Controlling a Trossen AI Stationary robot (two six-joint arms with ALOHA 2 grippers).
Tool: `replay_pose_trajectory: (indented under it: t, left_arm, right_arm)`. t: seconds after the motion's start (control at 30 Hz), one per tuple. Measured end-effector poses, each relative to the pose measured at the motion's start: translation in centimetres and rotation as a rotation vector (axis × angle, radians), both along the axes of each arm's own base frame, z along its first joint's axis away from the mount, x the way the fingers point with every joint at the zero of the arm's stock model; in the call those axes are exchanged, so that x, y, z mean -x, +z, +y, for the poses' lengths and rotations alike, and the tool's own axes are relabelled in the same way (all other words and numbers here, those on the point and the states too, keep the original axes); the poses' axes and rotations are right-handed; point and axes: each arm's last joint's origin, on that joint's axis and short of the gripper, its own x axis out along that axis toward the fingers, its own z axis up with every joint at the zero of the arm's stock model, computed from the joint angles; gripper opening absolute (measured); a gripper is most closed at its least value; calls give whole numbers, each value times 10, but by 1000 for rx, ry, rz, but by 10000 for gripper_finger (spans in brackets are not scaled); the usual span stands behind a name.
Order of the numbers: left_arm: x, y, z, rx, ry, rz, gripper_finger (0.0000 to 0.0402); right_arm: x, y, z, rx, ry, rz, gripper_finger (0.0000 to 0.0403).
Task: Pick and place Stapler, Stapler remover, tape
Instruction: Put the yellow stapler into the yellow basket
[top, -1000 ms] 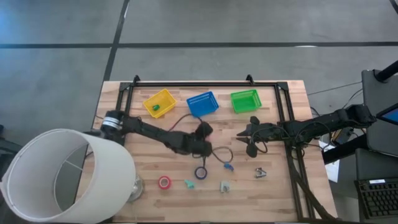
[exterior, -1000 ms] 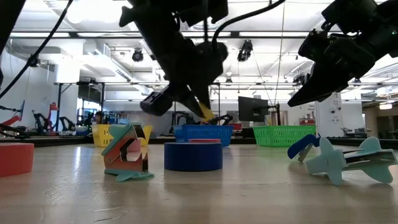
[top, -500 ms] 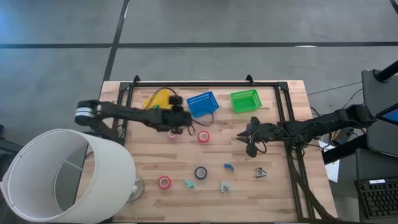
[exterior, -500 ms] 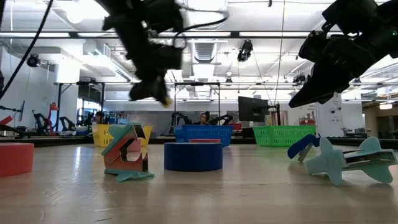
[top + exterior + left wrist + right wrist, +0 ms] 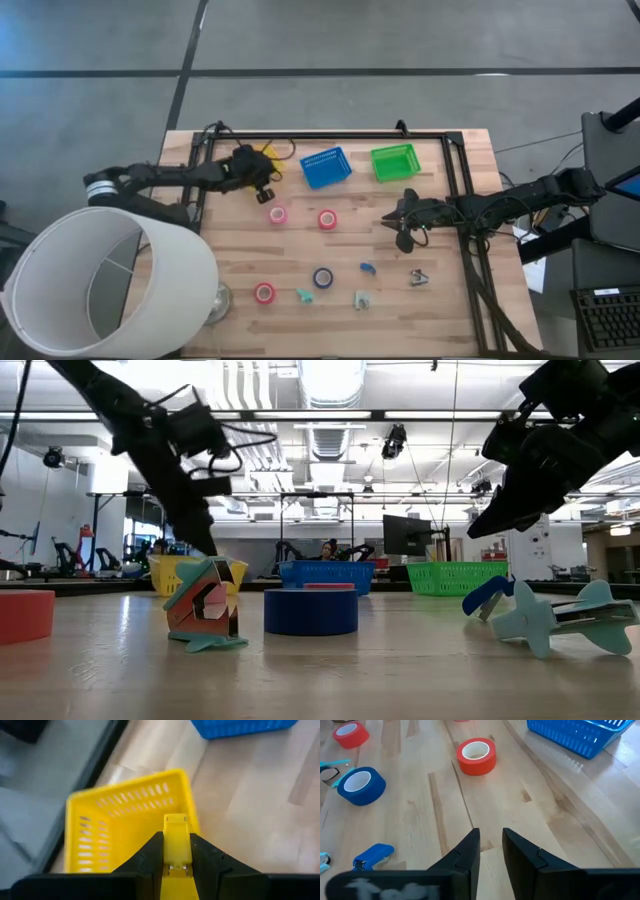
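Note:
My left gripper [image 5: 176, 836] is shut on a yellow stapler [image 5: 176, 847] and hangs over the yellow basket [image 5: 115, 827] at the table's far left [image 5: 268, 153]. My right gripper [image 5: 491, 840] waits at the right [image 5: 402, 222], its fingers a little apart with nothing between them. On the wood lie a pink tape roll [image 5: 278, 214], a red tape roll [image 5: 327, 219], a blue tape roll [image 5: 323, 277] and another red tape roll [image 5: 264, 293]. Near the front lie a blue stapler [image 5: 367, 268] and small teal staple removers [image 5: 304, 295] [image 5: 362, 298]. My left gripper pinches the yellow stapler by its two long sides [image 5: 176, 857] between its two fingers. The stapler lies along the fingers, and its free end [image 5: 176, 820] sticks out past the fingertips. The fingers slant down from the table's left. The stapler is lifted clear above the basket.
A blue basket [image 5: 326, 167] and a green basket [image 5: 394, 161] stand along the far edge inside a black frame [image 5: 330, 135]. A big white lampshade [image 5: 100, 285] covers the near left corner. A small grey item [image 5: 418, 277] lies near the right.
My left gripper has swung from the table's middle toward the far left edge, rolling its wrist as it went. It has carried the yellow stapler over the yellow basket. The red tape roll that the arm hid now shows.

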Motion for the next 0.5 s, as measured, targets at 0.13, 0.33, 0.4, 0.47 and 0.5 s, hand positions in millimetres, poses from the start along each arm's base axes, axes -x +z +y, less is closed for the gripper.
replay_pose_trajectory:
  t: [0.13,0.33,0.4,0.47,0.5]
  left_arm:
    - [9,-3,16,16,82,-42,81]
    - [16,-4,26,57,138,-84,81]
    - [16,-5,26,81,121,-95,81]
    - [16,-6,25,104,100,-103,81]
    - [16,-7,24,109,95,-103,81]
  right_arm:
    - [0,0,0,13,9,1,84]
    - [0,0,0,24,16,3,85]
    - [0,0,0,24,16,3,83]
    - [0,0,0,24,16,3,79]
    - [0,0,0,24,16,3,78]
